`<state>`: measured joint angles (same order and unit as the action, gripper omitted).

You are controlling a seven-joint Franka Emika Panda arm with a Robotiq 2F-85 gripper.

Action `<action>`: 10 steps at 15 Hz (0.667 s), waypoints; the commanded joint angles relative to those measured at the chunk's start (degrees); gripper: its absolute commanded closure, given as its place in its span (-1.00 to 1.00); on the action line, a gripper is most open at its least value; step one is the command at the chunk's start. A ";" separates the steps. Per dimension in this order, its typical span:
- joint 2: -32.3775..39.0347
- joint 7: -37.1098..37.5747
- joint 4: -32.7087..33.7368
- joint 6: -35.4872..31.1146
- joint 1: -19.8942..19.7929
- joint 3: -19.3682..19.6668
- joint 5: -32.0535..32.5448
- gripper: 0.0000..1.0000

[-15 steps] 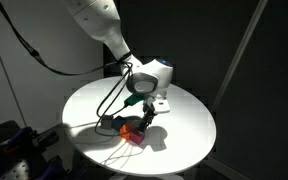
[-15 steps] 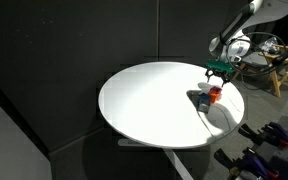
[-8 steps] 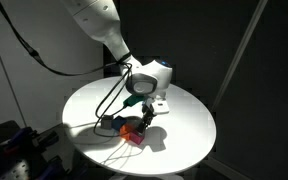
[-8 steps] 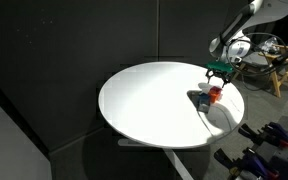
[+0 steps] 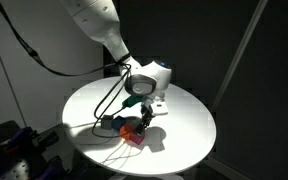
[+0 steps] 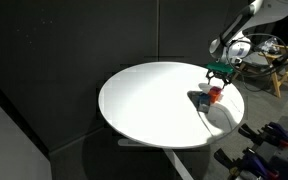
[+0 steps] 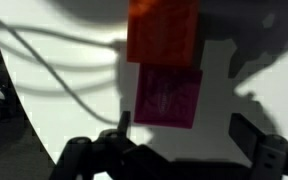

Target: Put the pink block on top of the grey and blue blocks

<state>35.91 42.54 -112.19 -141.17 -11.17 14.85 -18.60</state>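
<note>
**Open hand hovering over the pink block on a round white table**

A round white table (image 5: 189,118) (image 6: 144,100) is standing in a dark room, with black curtains (image 6: 64,40) hanging behind it in both exterior views. The white arm (image 5: 99,22) is reaching down from 10 o'clock in an exterior view, and a black cable (image 5: 109,100) is looping from it toward the tabletop.

Little is differing from the pictures of a second before. The arm has shifted slightly and the blocks are lying where they were.

In the wrist view the hand (image 7: 184,135) is hanging above the table with its fingers (image 7: 252,135) spread wide apart, gripping nothing. The pink block (image 7: 167,95) is lying flat on the white surface between and just beyond the fingertips. Being a cube, it is showing no long axis. Its edges are running almost square to the picture, turned slightly clockwise. An orange block (image 7: 164,30) is touching its 12 o'clock side, so the pair is lining up from 12 to 6 o'clock.
</note>
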 commanded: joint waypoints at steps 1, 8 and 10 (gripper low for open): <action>-1.18 -0.42 -1.36 0.28 0.10 0.01 0.55 -1.00; -0.80 -0.32 -1.19 0.52 0.11 0.07 0.62 -1.00; -0.74 -0.28 -1.17 0.55 0.14 0.09 0.67 -1.00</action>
<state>35.91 42.53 -112.88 -141.17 -11.11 14.85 -18.60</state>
